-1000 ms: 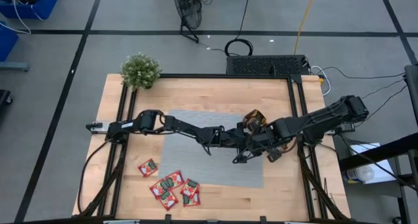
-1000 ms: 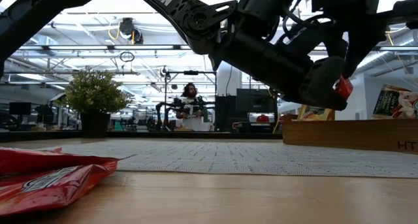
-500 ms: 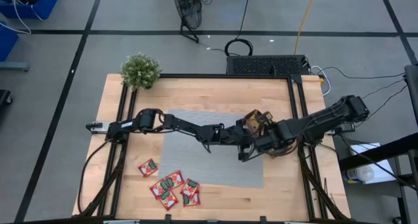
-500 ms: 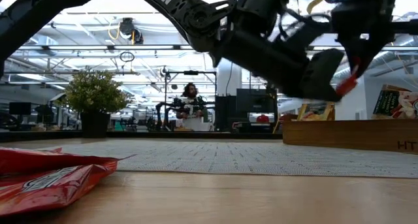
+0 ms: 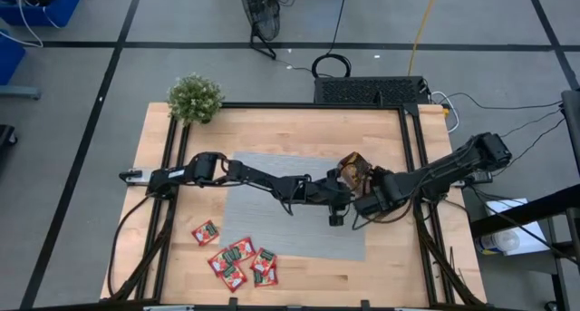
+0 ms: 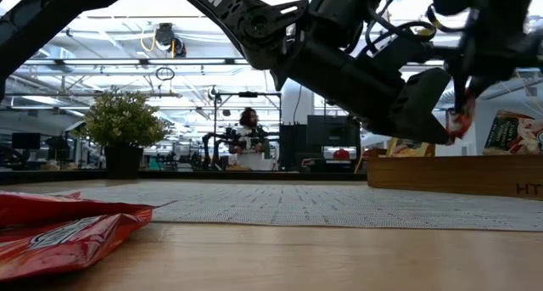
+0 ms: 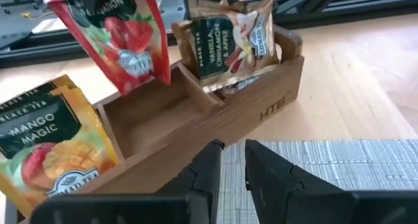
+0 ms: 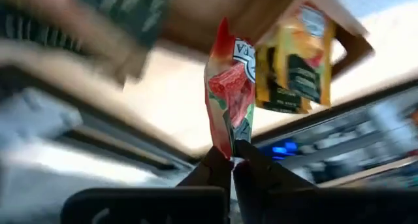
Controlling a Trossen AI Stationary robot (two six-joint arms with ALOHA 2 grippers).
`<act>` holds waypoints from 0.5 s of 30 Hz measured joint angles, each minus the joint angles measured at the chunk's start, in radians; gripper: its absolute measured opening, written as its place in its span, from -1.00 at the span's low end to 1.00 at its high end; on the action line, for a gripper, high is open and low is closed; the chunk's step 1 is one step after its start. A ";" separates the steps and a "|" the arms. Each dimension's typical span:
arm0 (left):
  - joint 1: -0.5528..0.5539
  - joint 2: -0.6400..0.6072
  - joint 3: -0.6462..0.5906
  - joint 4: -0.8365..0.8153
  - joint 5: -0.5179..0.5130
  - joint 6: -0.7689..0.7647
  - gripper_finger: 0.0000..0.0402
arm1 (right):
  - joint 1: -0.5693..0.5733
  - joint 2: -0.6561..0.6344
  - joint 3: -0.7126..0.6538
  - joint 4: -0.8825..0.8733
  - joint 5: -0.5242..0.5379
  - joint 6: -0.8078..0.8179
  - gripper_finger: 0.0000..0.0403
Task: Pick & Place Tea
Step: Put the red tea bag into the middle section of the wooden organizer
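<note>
A red tea sachet (image 7: pixel 124 41) hangs in the air above the brown wooden tray (image 5: pixel 353 170), with my right gripper (image 8: pixel 232 160) shut on it. In the low view the sachet (image 6: pixel 459 123) shows below that gripper (image 6: pixel 462 103). My left gripper (image 7: pixel 233 152) is over the grey mat (image 5: pixel 290 202), pointing at the tray's near wall (image 7: pixel 261 100). A narrow gap shows between its fingers, with nothing in it. Several more red sachets (image 5: pixel 236 261) lie flat on the wood at the near left. My right gripper pinches the red sachet by one edge (image 8: pixel 226 147) between its two fingers. The fingers slant down from above. The sachet hangs tilted below them (image 7: pixel 72 5), lifted clear of the tray and the mat.
In the tray stand an orange-yellow mango sachet (image 7: pixel 46 145) and a pale and dark green one (image 7: pixel 228 38), with an empty compartment between them. A potted plant (image 5: pixel 195 98) stands at the far left corner. A person (image 6: pixel 246 121) sits far off in the room.
My right gripper has rolled and tipped downward, and it has moved a little toward the table's right edge. The red sachet, which was at my left gripper's tip, now hangs from my right gripper a short way off it.
</note>
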 joint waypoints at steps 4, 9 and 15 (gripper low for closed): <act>0.002 0.000 0.000 -0.003 0.000 0.000 -0.61 | 0.023 0.014 -0.045 0.020 0.047 -0.131 -1.00; 0.002 0.000 0.000 -0.003 0.000 0.000 -0.61 | 0.023 0.018 -0.117 0.083 0.056 -0.240 -1.00; 0.002 0.001 0.000 -0.002 0.000 0.000 -0.61 | 0.030 0.018 -0.197 0.212 0.114 -0.362 -1.00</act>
